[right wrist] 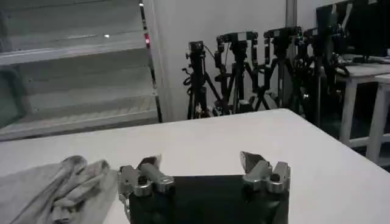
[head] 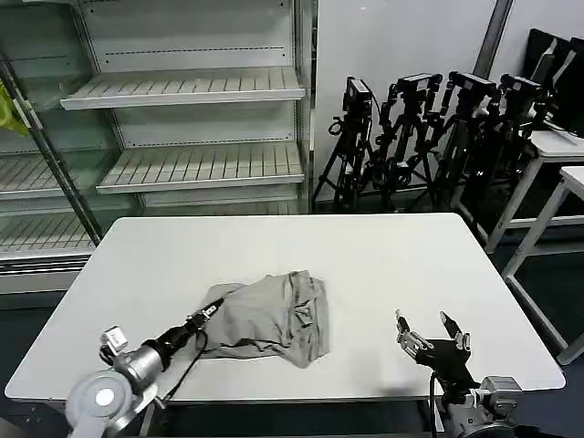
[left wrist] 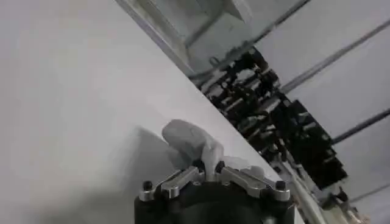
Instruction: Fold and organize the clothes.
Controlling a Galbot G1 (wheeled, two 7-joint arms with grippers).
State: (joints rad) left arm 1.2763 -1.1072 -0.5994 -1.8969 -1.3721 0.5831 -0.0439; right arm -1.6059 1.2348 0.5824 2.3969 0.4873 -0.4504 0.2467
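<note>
While our left claw [head: 214, 310] pinches the crumpled shirt's [head: 274, 319] left edge on the bench [head: 383, 255], our right claw [head: 429, 333] hovers spread nearby.

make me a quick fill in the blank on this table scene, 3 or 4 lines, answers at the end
1. The left gripper is shut on an edge of the ____.
2. The T-shirt lies bunched on the white ____.
3. The right gripper is ____, clear of the cloth.
4. Behind the table, beside the shelves, stand several black ____.

Missing words: T-shirt; table; open; tripods
</note>
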